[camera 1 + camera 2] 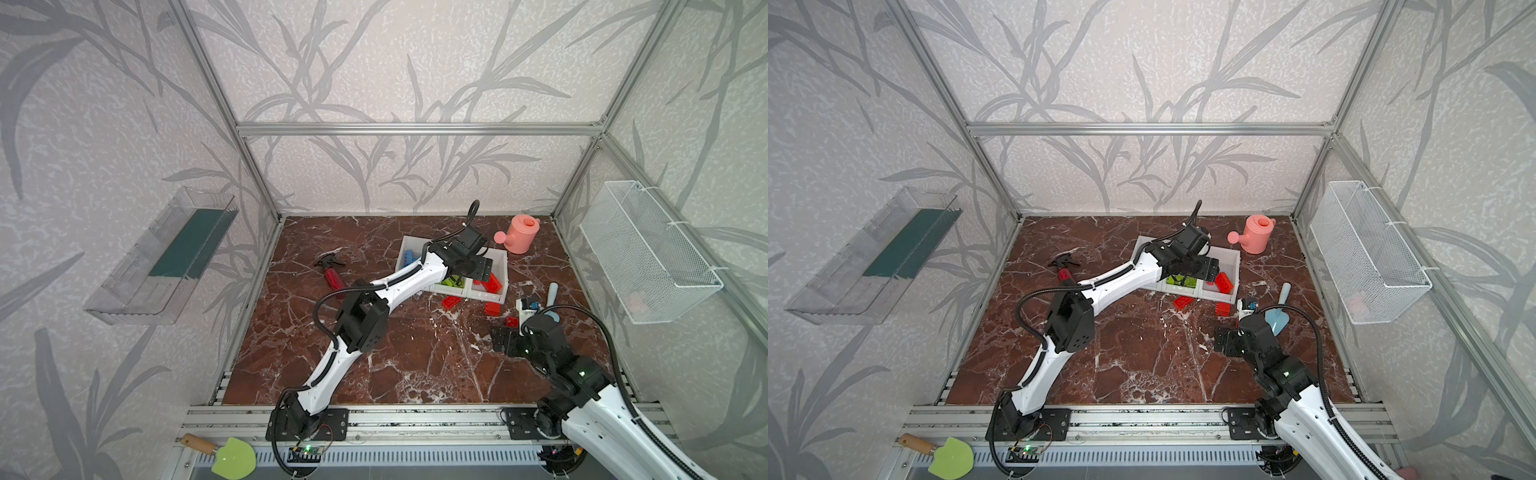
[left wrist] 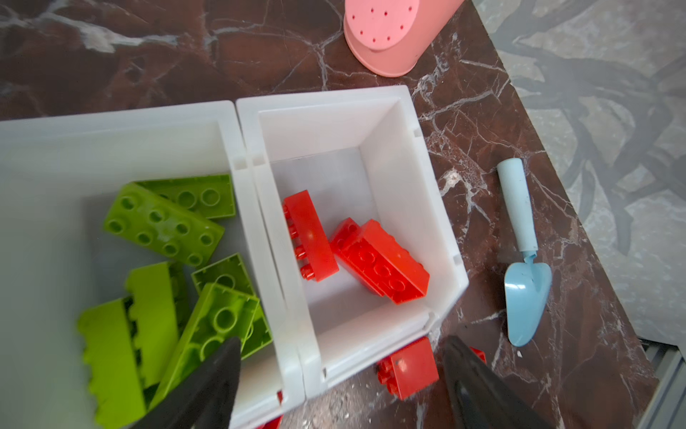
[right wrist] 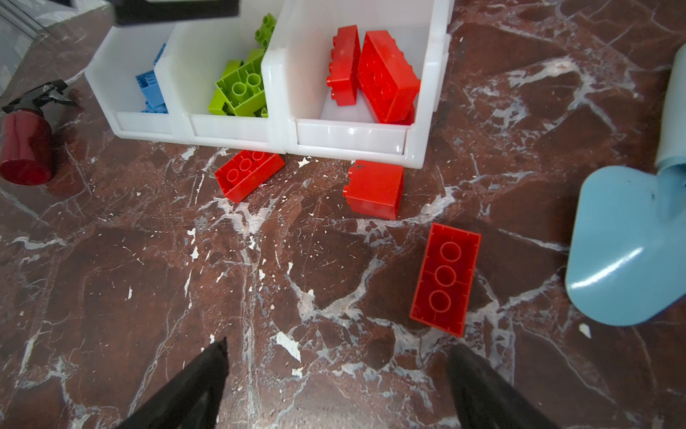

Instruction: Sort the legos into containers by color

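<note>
So the left fingers point(image 2: 215, 375) are hanging open and empty over the red bin point(image 2: 386, 178) near the back edge of the surface point(image 1: 415, 353), I'm guessing finishing a drop, while the open right fingers point(image 3: 200, 375) are hovering by three red legos point(image 3: 375, 189) lying out front, needing grabbing next.

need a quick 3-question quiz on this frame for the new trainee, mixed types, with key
1. True or false: the left tool is clamped on a brick.
2. The middle bin holds which colour of brick? A blue, B lime green, C red.
3. In the right wrist view, how many red bricks lie loose on the marble table?
Key: 1 false, it is open and empty. 2 B. 3 three.
</note>
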